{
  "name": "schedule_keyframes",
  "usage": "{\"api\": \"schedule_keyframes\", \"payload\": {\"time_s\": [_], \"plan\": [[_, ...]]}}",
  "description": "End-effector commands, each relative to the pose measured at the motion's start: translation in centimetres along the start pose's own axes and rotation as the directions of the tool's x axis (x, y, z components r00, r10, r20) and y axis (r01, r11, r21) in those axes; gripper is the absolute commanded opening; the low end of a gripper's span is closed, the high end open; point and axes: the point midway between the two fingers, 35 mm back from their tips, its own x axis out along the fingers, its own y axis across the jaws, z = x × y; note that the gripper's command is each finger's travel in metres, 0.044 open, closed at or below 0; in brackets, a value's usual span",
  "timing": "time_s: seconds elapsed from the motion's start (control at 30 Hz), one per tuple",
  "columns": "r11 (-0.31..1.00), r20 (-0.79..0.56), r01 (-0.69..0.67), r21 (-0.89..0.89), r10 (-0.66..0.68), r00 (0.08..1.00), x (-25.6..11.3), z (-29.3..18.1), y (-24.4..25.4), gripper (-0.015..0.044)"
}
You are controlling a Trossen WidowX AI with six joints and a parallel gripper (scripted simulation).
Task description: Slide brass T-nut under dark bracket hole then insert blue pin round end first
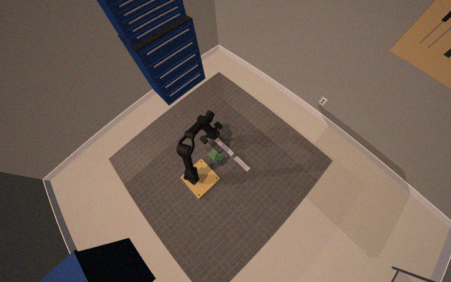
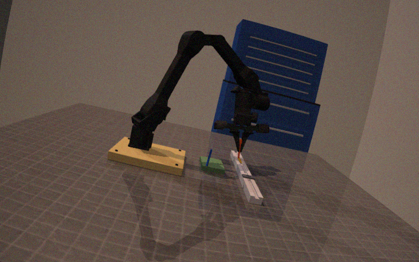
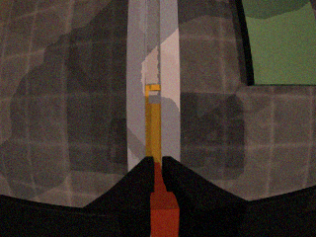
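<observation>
One tool (image 1: 216,138) (image 2: 239,150) (image 3: 157,165) grips one orange handle (image 2: 240,145) (image 3: 164,219); one brass nut (image 2: 239,160) (image 3: 153,128) lies below it, at one rail (image 1: 239,161) (image 2: 252,189) (image 3: 170,128).

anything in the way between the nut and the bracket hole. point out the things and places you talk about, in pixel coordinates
Nothing visible blocks the slot of the rail (image 1: 241,163) (image 2: 250,186) (image 3: 170,133) between the nut (image 2: 239,160) (image 3: 153,128) and the bracket (image 1: 234,155) (image 2: 248,176). The tray (image 1: 214,154) (image 2: 216,168) (image 3: 283,49) sits beside the rail, off that path.

place: workshop-type room | tall blue drawer cabinet (image 1: 176,49) (image 2: 277,55) with rows of pale handles | tan wall board (image 1: 422,49) carrying dark-handled tools, probably screwdrivers, cut off at the picture's edge | wall outlet (image 1: 322,101) | grey tiled mat (image 1: 266,143) (image 2: 92,200) on a beige floor (image 1: 332,232) | plain grey walls, pale baseboard (image 1: 282,88)
</observation>
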Motion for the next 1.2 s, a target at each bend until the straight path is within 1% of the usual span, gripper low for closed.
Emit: {"api": "schedule_keyframes", "payload": {"time_s": [0.0, 1.17], "plan": [[1.0, 0.002, 0.018, -0.009, -0.018, 1.0, 0.28, -0.07, -0.04, -0.015], [0.997, 0.001, 0.079, -0.022, -0.079, 0.997, 0.33, -0.07, 0.39, -0.015]]}}
